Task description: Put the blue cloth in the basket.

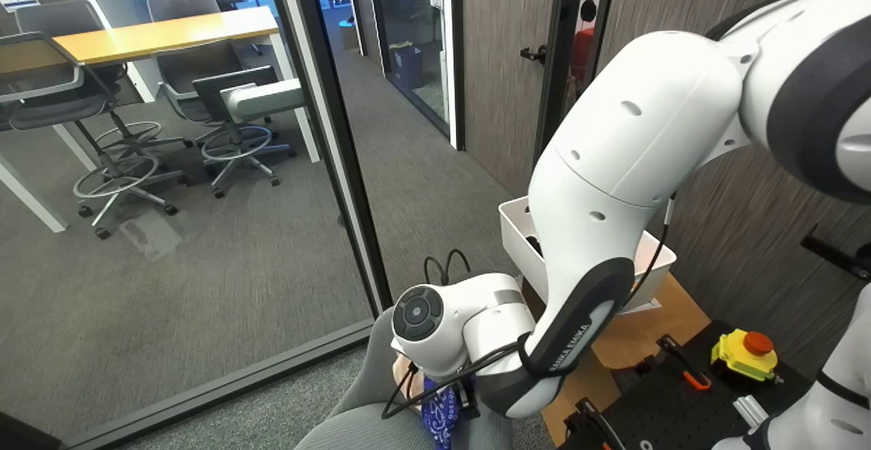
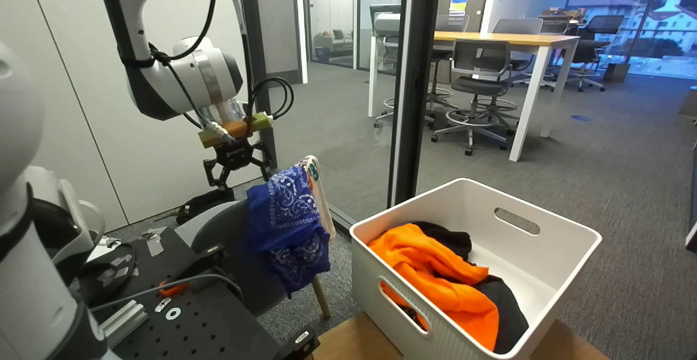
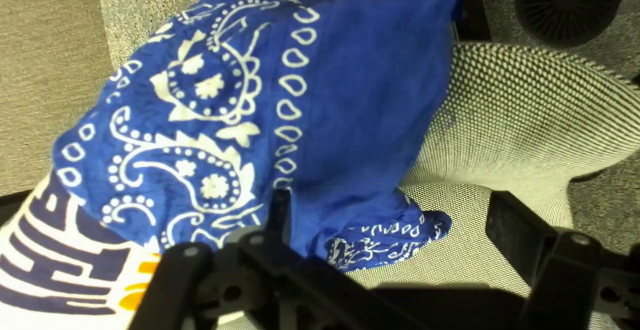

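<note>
Blue cloth (image 2: 288,224): crumpled, white paisley print, draped over mesh-textured chair (image 3: 500,150).

We hold our white arm (image 1: 646,116) bent: in an exterior view it reaches down from the upper right of the frame, the forearm (image 1: 592,232) sloping leftward to a black, rounded end. There our wrist (image 1: 500,327) turns off to the left, its round, dark button pad (image 1: 418,312) facing the camera. In the wrist view our black hand (image 3: 395,215) has its two fingers (image 3: 520,237) spread wide apart; in an exterior view it hangs below an orange and yellow-green mount (image 2: 237,128), pointing down.
</note>
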Motion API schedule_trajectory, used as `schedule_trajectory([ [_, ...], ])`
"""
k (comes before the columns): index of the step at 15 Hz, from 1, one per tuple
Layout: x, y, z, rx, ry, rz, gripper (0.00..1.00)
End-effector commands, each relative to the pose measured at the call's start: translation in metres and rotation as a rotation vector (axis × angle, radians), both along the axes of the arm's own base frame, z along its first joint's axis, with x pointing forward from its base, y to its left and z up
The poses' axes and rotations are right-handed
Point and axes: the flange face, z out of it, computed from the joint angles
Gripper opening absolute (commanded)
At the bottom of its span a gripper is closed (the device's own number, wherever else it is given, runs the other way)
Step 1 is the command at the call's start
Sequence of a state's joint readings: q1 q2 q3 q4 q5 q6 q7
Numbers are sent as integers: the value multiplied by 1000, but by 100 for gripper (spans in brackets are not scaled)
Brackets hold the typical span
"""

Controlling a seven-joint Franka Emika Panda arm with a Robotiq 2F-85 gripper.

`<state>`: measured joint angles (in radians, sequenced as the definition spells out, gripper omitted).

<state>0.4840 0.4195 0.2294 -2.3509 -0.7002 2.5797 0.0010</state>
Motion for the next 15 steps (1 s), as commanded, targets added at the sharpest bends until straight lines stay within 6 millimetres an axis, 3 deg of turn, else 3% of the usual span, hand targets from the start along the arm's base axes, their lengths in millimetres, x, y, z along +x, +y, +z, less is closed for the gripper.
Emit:
schedule_trajectory([
  [1,9,-2,-12,-8,-36,-6,100],
  [15,15,-3,-14,-19,-189,9,100],
])
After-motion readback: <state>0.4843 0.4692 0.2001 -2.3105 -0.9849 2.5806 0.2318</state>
